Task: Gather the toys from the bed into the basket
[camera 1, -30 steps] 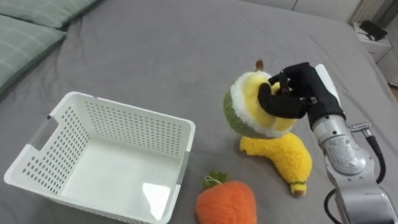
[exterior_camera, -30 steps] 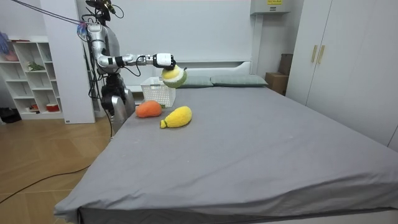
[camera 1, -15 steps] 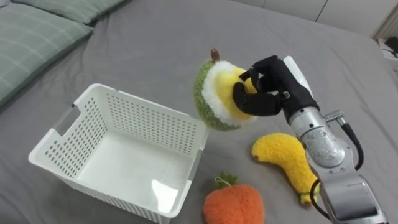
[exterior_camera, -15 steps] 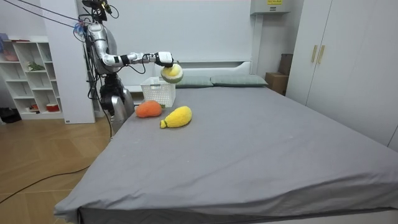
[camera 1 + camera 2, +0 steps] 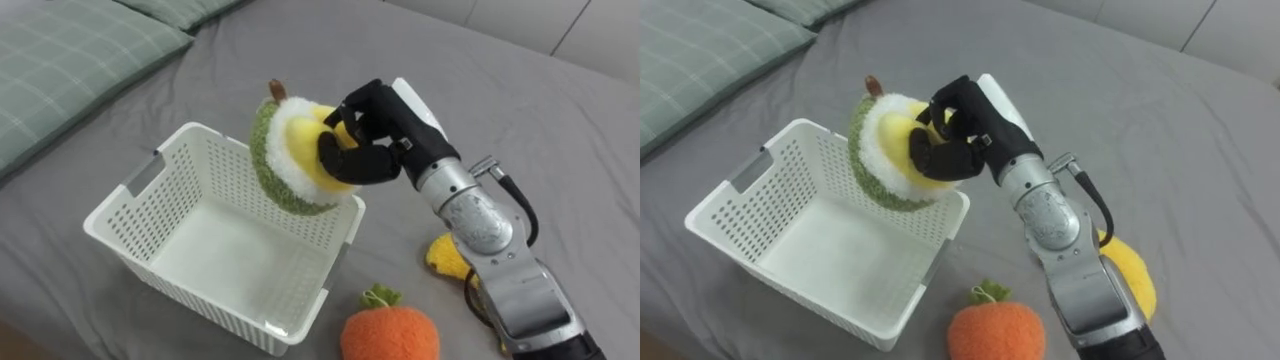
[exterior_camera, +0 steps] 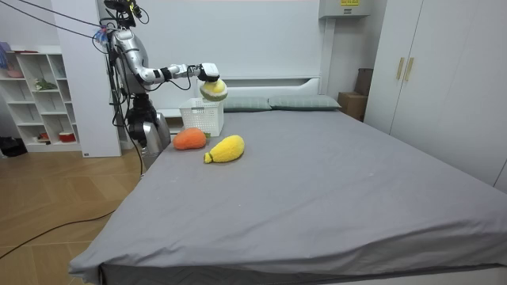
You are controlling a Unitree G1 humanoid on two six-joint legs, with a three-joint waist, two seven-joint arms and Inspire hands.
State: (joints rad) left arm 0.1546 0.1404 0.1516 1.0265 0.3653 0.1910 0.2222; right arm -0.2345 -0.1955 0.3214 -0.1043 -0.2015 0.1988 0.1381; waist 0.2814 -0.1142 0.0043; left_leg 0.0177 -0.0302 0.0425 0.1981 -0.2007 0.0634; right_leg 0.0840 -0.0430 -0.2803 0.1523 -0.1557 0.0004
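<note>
Above basket (image 5: 190, 295) right rim, by bed (image 5: 520, 90) near edge: right hand (image 5: 365, 140) clenched round green-yellow plush fruit (image 5: 285, 160). Step: drop-off. Next: carry over basket middle, release.

Carrot plush (image 5: 390, 335) cropped below; banana plush (image 5: 445, 257) half hidden.
</note>
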